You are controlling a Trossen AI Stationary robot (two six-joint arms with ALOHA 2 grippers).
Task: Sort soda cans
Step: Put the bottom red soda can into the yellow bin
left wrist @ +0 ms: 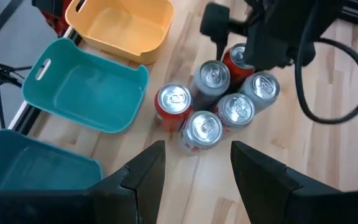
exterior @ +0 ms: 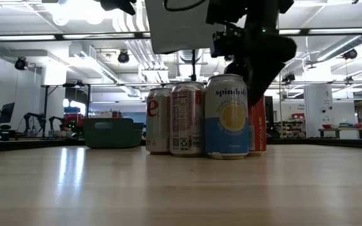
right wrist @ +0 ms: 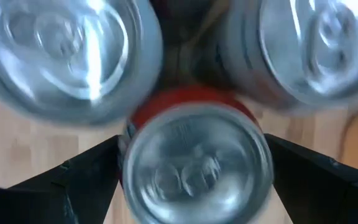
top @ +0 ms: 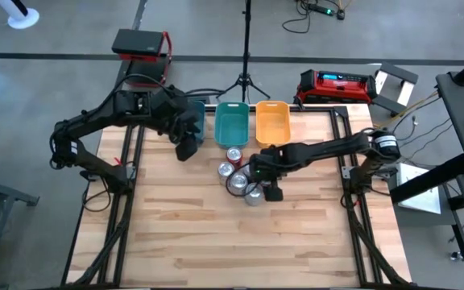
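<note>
Several soda cans [top: 238, 176] stand upright in a tight cluster on the wooden table, in front of the bins. Two have red sides: one [left wrist: 174, 102] at the cluster's edge near the teal bin, the other [right wrist: 194, 163] under my right gripper. My right gripper [top: 266, 179] points down over the cluster, open. Its fingers [right wrist: 86, 177] stand on either side of that red can's top; I cannot tell whether they touch it. My left gripper [left wrist: 194, 155] hangs open and empty above the table, left of the cluster [top: 188, 149].
A teal bin [top: 232, 122] and an orange bin [top: 271, 121] sit side by side at the table's far edge, behind the cans. Another teal bin [left wrist: 36, 168] lies left of them, under my left arm. Bare wood stretches toward the near edge.
</note>
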